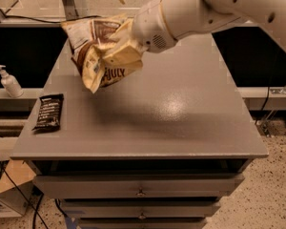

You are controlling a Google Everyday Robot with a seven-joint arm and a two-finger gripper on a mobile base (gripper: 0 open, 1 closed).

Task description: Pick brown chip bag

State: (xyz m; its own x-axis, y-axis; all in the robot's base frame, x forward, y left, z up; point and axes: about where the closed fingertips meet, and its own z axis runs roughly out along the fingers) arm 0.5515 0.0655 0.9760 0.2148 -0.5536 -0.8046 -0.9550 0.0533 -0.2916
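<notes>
Brown chip bag (97,49) is up in the air above the bench's far-left part, clear of the top, crumpled and hanging tilted with its lower end pointing down toward the surface. Cream-yellow foil with dark brown panels, brown lettering faces the camera, white label panel at its upper left. Gripper (125,54) is closed on the bag's right side, fingers pinching the foil, nothing else in its hold. It sits above the bench's back-left area. Thick white wrist (157,20) is right behind it, and the arm (229,4) runs from there up and right out of the top-right corner, angled down-left across the bench's far edge. Bench (181,118) is a grey flat top with a soft shadow under the bag. Black bar wrapper (48,111) lies flat near the bench's left edge, toward the front, well apart from the bag. Drawers (141,187) with small knobs are under the bench front. White pump bottle (9,82) stands on a ledge left of the bench.
</notes>
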